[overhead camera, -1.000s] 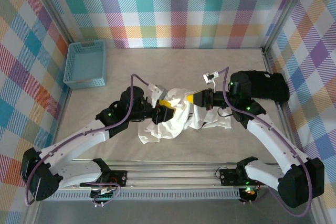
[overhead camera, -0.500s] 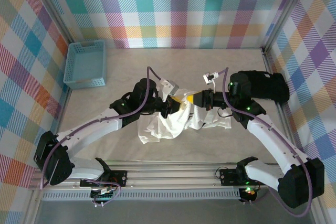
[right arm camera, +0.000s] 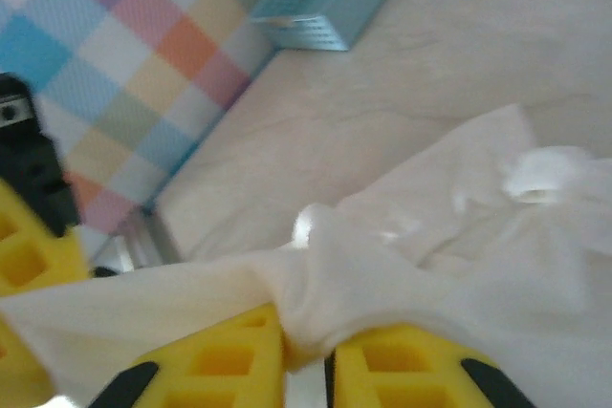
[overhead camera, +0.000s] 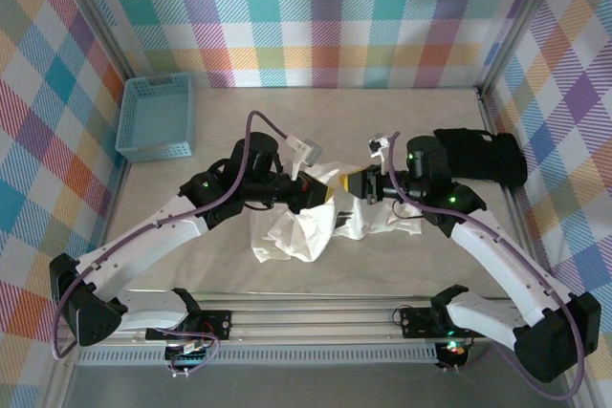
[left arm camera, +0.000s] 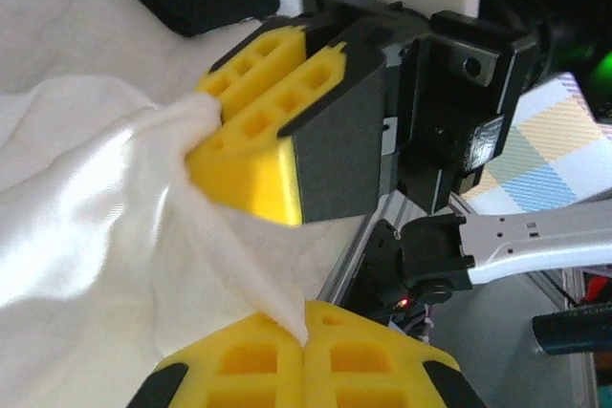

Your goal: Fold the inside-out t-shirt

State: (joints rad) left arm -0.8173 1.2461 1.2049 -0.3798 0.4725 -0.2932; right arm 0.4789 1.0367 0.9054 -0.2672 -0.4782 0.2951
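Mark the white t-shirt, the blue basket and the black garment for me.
white t-shirt (overhead camera: 290, 236): top external view, on its crumpled lower bulk.
blue basket (overhead camera: 153, 150): top external view, on its near wall.
black garment (overhead camera: 486, 160): top external view, on the middle of the folded pile.

T-shirt (overhead camera: 292, 236) centre; basket (overhead camera: 155, 80) far left

The t-shirt (overhead camera: 292, 236) is thin, soft white cloth — the basket (overhead camera: 155, 117) smooth blue plastic.
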